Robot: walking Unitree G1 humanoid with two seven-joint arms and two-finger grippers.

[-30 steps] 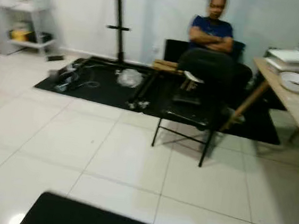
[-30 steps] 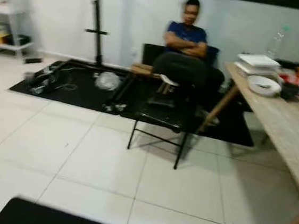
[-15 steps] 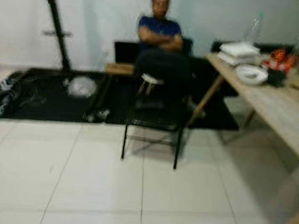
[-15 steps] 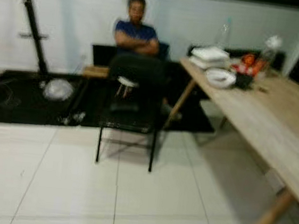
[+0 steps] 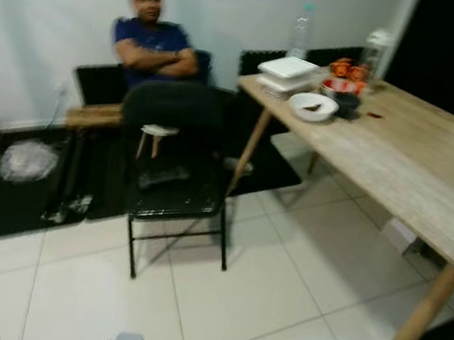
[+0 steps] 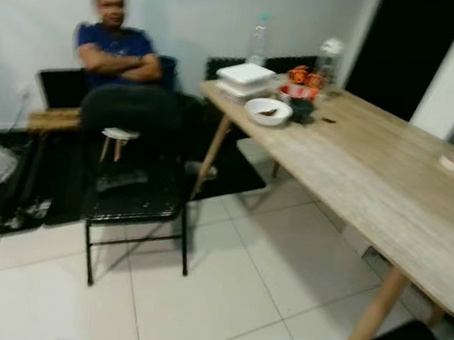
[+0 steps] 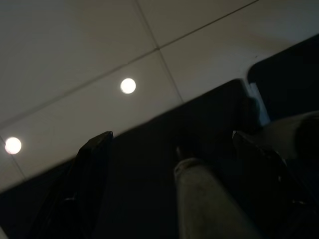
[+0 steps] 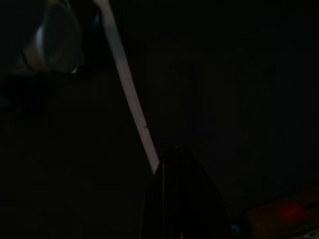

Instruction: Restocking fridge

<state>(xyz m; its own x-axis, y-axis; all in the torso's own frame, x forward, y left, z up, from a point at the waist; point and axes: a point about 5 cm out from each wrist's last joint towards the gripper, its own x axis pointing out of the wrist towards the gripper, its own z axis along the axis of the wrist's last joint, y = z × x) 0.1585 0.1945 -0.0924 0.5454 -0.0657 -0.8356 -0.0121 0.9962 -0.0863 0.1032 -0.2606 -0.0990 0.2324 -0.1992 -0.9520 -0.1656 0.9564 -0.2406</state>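
Head views: we see a long wooden table point(image 6: 387, 195) on our right, a black folding chair point(image 5: 176, 201) on the white tile floor, and a seated person point(image 5: 153, 57) behind it.
Task things: a clear plastic bottle point(image 6: 260, 37), a second clear container point(image 6: 330, 57), stacked white trays point(image 6: 241, 78), a white bowl point(image 6: 268, 111) and something orange point(image 6: 302, 74) sit at the table's far end; no fridge is visible.
Left gripper point(image 7: 169, 149): hanging idle above tile and a dark mat, fingers spread wide, nothing between them.
Right gripper point(image 8: 182, 199): too dark; we cannot tell its state.
Handling: we judge the bottle smooth, light and easily squashed, best taken around its mid-body; the trays look thin and flexible, so we would support them from the edges.
Stage: we judge we are not yet at the goods.
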